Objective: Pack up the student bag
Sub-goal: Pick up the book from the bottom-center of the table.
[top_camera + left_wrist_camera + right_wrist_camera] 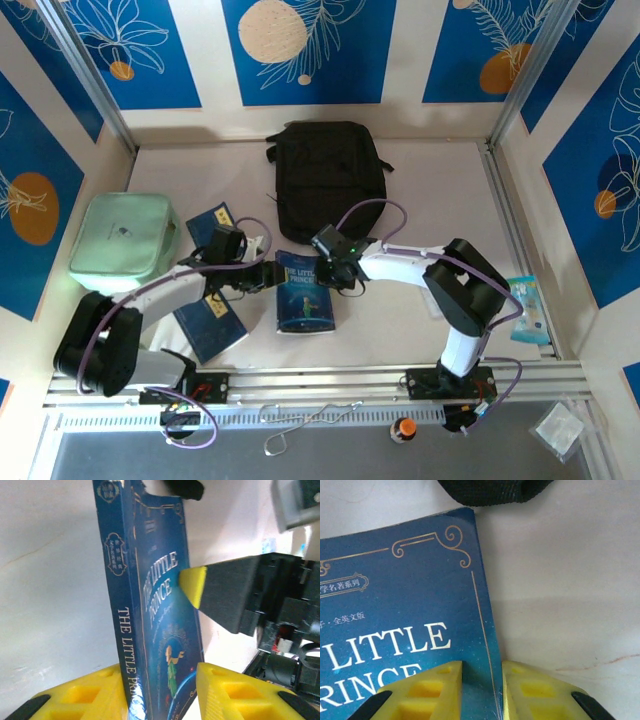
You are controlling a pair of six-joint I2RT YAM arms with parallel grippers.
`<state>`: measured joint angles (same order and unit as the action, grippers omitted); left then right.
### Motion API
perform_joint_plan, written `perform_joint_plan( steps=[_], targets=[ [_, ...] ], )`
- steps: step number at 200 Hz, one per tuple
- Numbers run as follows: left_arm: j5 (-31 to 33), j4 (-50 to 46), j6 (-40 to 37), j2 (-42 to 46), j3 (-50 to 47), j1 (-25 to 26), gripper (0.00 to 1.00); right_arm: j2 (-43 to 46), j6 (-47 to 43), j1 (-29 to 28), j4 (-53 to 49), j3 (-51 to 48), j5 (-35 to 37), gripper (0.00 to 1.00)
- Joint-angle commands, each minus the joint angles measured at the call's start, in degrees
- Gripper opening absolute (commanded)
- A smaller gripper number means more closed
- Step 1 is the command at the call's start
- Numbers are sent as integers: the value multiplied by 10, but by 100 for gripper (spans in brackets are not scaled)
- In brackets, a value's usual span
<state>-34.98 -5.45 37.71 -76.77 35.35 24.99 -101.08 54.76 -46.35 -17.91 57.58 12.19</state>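
Note:
The student bag (328, 180), a black backpack, lies flat at the back centre; a bit of it (490, 490) shows at the top of the right wrist view. In front of it lies a blue book, "The Little Prince" (305, 295). My right gripper (336, 268) (482, 672) is shut on the book's top right edge (420, 605), one finger on the cover. My left gripper (272, 276) (160, 680) straddles the spine edge (150, 630), jaws open: one finger (90, 695) touches the spine, the other stands a sliver off the cover. The right gripper's yellow fingertip (192, 582) presses the cover.
A mint-green zip case (122, 238) sits at the left. Two more blue books lie under the left arm, one (212, 225) by the case, one (212, 328) near the front rail. A small packet (527, 310) lies at the right wall.

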Motion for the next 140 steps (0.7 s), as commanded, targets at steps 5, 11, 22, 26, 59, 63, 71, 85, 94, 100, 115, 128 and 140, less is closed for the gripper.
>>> perform_joint_plan(
  steps=[5,11,22,26,59,63,71,85,94,100,115,128,140],
  targets=[
    [-42,52,7,-8,7,13,37,-29,-14,10,37,-27,-56,24],
    [-38,52,7,-15,10,13,37,-29,-15,11,44,-29,-60,24],
    [-19,34,2,-25,19,13,36,-31,-18,12,47,-29,-61,24],
    [-12,25,1,-28,23,13,36,-31,-19,12,47,-28,-61,23],
    [10,4,-2,-47,38,13,30,-28,-31,18,70,-37,-78,23],
    [11,4,-1,-48,39,13,29,-25,-35,19,81,-42,-82,23],
    [17,-1,0,-46,43,13,26,-17,-40,21,99,-53,-86,23],
    [32,-12,-2,-34,45,12,18,5,-54,27,125,-68,-93,24],
    [46,-28,-9,-21,48,11,12,25,-62,31,136,-78,-93,25],
    [57,-41,-16,-10,51,9,6,42,-70,33,144,-85,-93,26],
    [100,-108,-50,19,71,7,0,90,-99,37,178,-107,-103,31],
    [152,-169,-82,47,92,6,0,131,-127,38,206,-123,-111,36],
    [188,-206,-101,75,108,6,0,168,-147,40,211,-129,-103,41]
  ],
)
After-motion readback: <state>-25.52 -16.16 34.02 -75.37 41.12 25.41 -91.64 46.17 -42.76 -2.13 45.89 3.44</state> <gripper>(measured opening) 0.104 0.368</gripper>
